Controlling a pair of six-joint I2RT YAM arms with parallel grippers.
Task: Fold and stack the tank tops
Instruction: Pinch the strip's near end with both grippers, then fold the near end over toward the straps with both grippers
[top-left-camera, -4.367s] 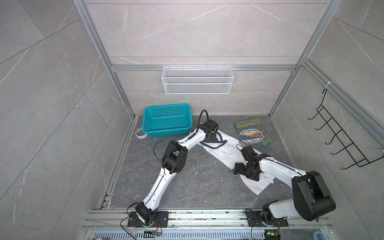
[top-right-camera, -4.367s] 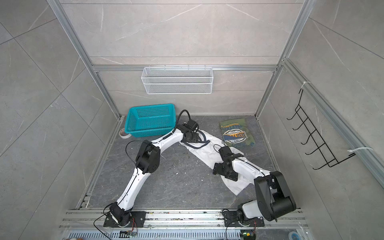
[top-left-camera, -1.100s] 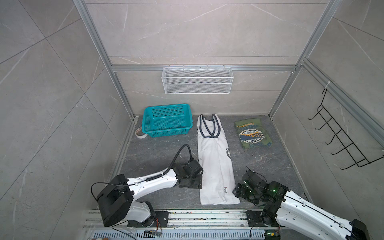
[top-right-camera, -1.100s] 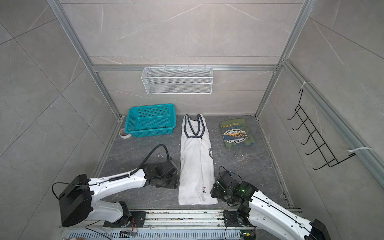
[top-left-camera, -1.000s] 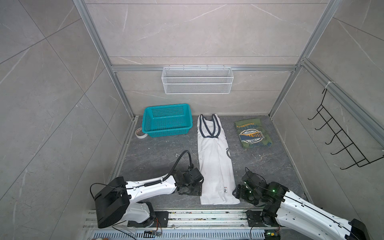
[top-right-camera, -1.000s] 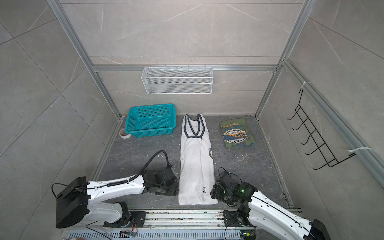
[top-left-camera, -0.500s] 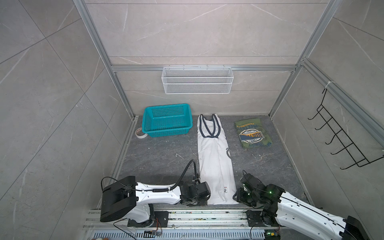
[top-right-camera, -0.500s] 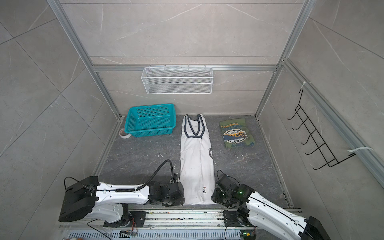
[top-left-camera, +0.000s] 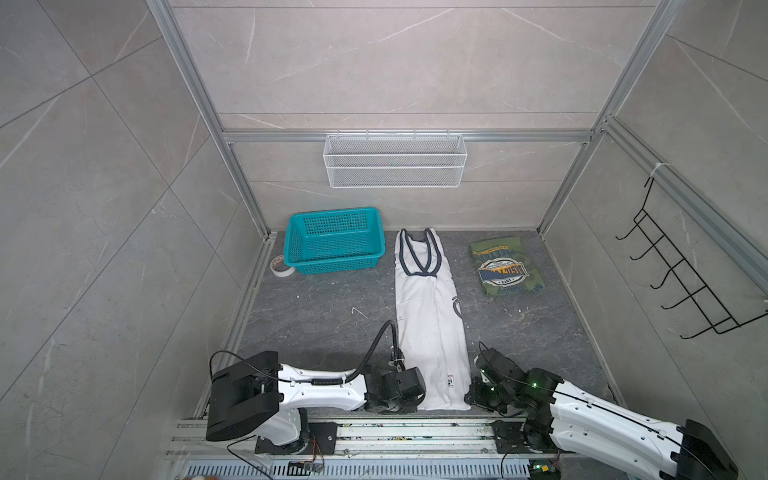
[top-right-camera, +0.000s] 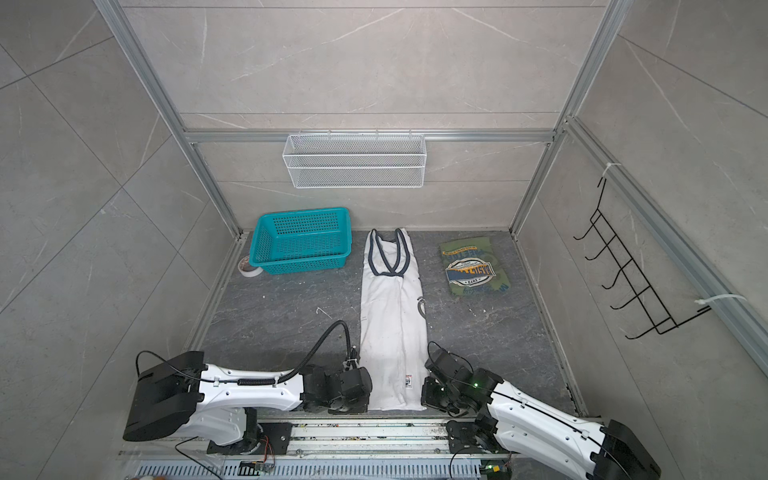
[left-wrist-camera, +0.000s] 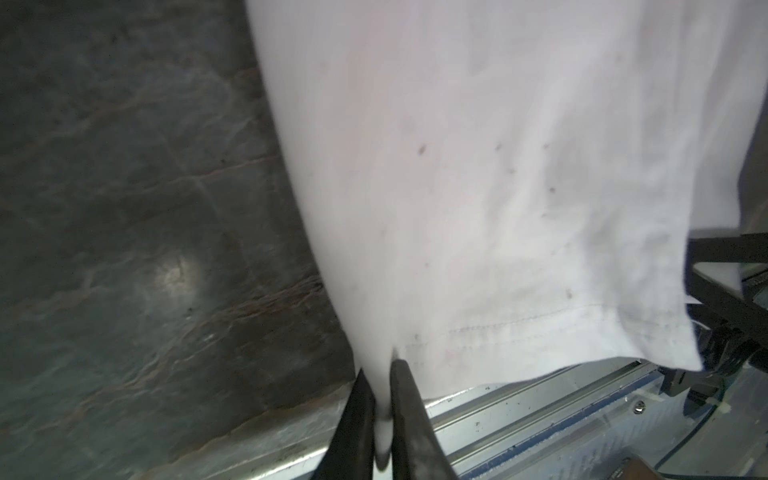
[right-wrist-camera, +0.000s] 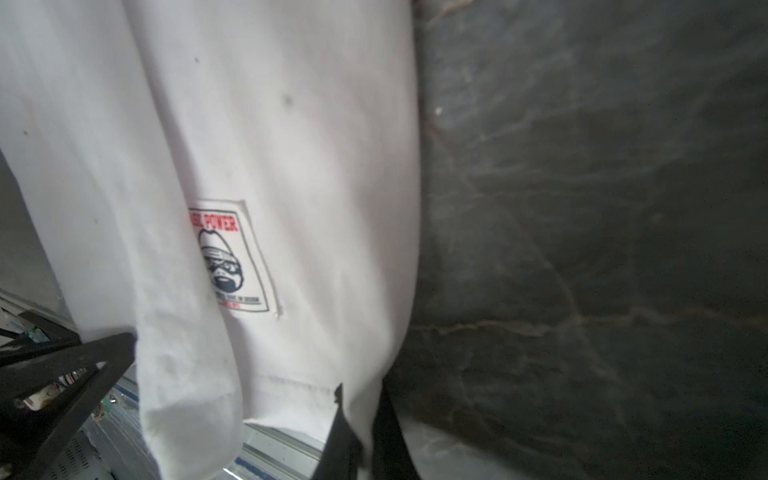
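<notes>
The left pincer (left-wrist-camera: 382, 368) and right pincer (right-wrist-camera: 359, 392) each clamp a near hem corner of the white tank top (top-left-camera: 428, 324), a narrow strip on the desk (top-left-camera: 324, 324) left of the folded olive tank top (top-left-camera: 505, 266); next, likely carry the hem evenly toward the far straps.

white tank top (right-wrist-camera: 316, 166), hem label (right-wrist-camera: 231, 257), "POWER" (red letters)

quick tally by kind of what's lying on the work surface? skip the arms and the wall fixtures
Tank tops: 2 (white tank top, olive green tank top)
Baskets: 1 (teal basket)
Tape rolls: 1 (tape roll)
Total: 4
</notes>
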